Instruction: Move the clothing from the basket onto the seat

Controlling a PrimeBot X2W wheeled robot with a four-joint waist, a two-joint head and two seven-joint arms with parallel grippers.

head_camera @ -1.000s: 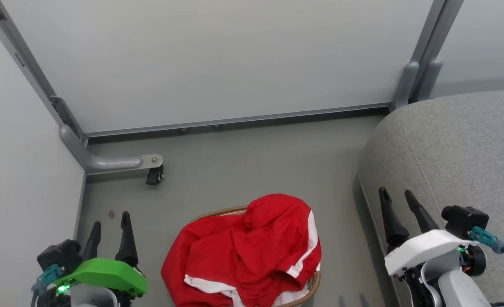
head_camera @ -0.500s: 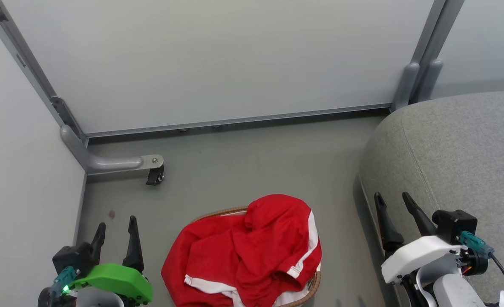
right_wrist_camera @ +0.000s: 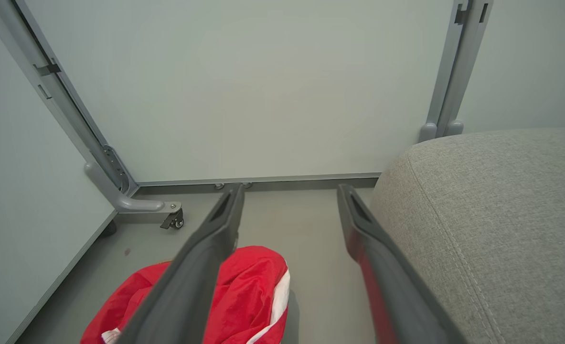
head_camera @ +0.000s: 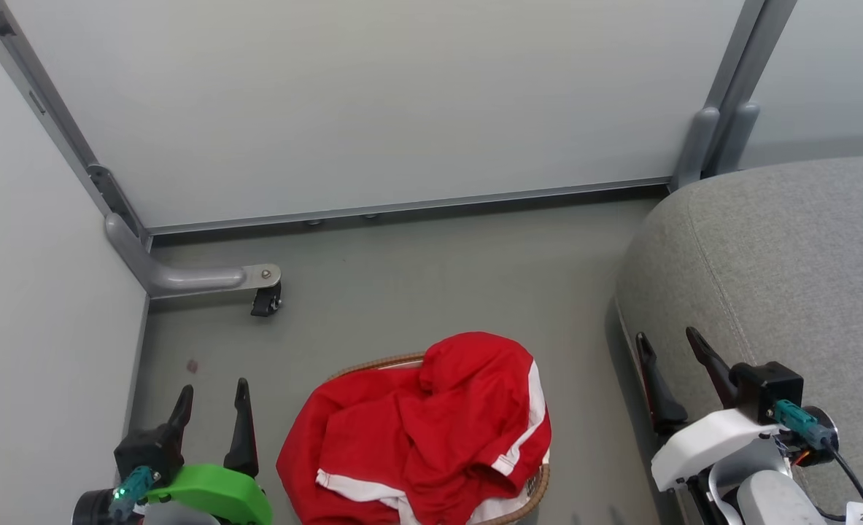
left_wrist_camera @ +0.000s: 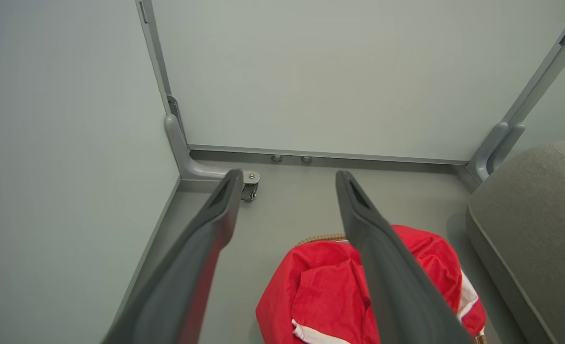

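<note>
My left pincer [head_camera: 214, 388] hangs at the lower left of the head view, its two dark fingers spread wide with nothing between them. My right pincer [head_camera: 667, 335], at the lower right, gapes just as wide and is also empty. The clothing [head_camera: 416, 423], red with white stripes, lies heaped in the basket [head_camera: 373, 362] and covers most of its brown rim. The basket stands on the floor [head_camera: 431, 270] between my two pincers. The clothing is to the right of my left pincer and to the left of my right one, with bare floor on either side, and neither touches it. The grey seat [head_camera: 788, 255] stands at the right, and my right pincer is in the air above its left edge.
</note>
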